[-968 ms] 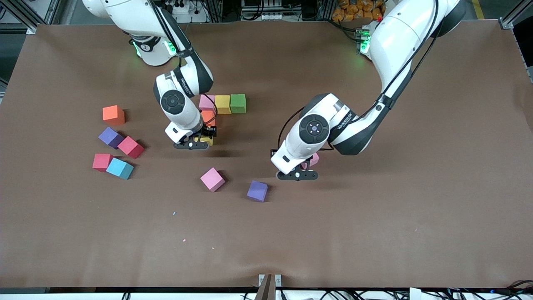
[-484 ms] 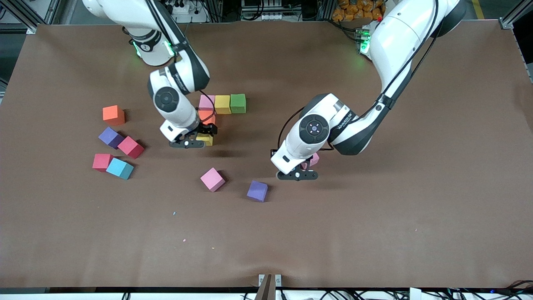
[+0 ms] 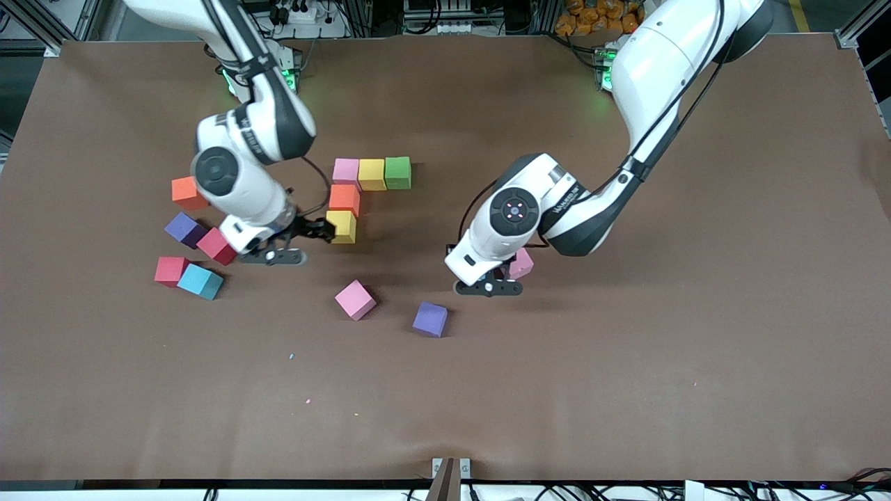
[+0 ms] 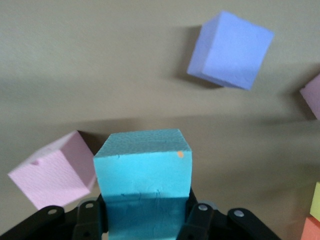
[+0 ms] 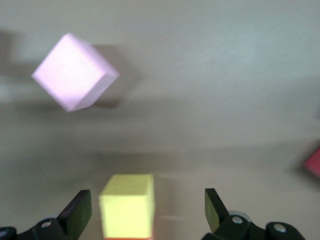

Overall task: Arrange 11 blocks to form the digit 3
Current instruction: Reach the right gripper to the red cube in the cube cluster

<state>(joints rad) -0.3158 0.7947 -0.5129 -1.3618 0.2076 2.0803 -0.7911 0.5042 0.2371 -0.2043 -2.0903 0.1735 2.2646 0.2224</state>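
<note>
I see the left gripper [image 4: 145, 217] clamped shut on a light blue cube [image 4: 142, 167], up over the table just beside a loose pink cube [image 3: 521, 264] and near a purple cube [image 3: 429, 319]. My right gripper [image 3: 314, 229] stands wide open with nothing in it, just beside the yellow cube [image 3: 341, 226]. That cube ends the partial digit 3 [image 3: 344, 200]: a pink, yellow and green row, then an orange cube and it.
</note>
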